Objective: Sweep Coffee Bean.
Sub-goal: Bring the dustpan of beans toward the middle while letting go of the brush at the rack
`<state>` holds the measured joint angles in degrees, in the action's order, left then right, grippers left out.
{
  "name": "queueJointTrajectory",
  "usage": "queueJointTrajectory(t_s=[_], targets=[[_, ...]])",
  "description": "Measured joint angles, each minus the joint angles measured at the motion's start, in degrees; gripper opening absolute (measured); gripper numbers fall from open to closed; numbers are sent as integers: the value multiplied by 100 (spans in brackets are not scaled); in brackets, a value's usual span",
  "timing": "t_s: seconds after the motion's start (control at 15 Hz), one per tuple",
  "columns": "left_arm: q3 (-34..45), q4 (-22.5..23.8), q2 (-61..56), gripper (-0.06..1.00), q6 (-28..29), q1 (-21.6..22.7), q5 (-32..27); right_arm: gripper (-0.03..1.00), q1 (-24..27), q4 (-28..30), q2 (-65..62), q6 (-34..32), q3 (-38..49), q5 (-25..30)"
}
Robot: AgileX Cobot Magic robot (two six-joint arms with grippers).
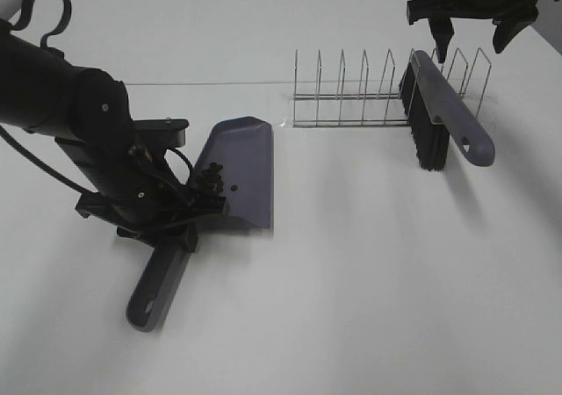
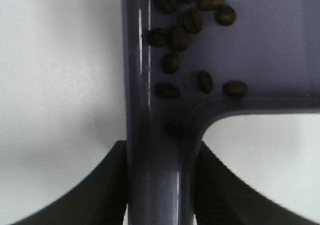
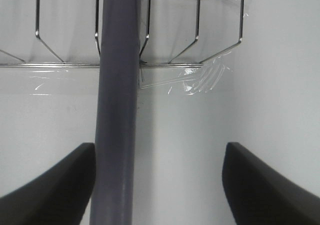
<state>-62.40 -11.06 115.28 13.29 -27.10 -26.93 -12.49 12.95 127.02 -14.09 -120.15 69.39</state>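
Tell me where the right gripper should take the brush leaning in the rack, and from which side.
Probably the bare handle of the brush, near the free end sticking out of the wire rack, from above with the open right gripper straddling its narrow width. The bristles hang underneath, so the top is unobstructed.

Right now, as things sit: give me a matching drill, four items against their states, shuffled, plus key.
Items:
1. coffee beans
2. brush
3. left hand
4. right hand

States:
A. open, above the brush
B. shut on the handle of the dustpan
C. leaning on the wire rack
D. lying in the dustpan, near its handle end

Pairs: 1-D, 2-C, 3-B, 4-A
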Motion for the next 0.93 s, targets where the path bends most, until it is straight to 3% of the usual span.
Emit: queueJointTrajectory(t_s=[0.2, 0.4, 0.6, 0.73, 0.93], targets=[[-11, -6, 52, 36, 6, 0, 6, 68, 0, -57, 0, 0, 0, 23], [-23, -6, 52, 49, -6, 0, 120, 68, 0, -155, -17, 0, 0, 29], [-109, -6, 52, 52, -46, 0, 34, 68, 0, -201, -189, 29, 0, 40], [-395, 120, 52, 52, -69, 0, -487, 68, 0, -361, -453, 74, 52, 40], [-1112, 602, -6, 52, -126, 0, -1931, 68, 0, -590, -1077, 155, 682, 34]])
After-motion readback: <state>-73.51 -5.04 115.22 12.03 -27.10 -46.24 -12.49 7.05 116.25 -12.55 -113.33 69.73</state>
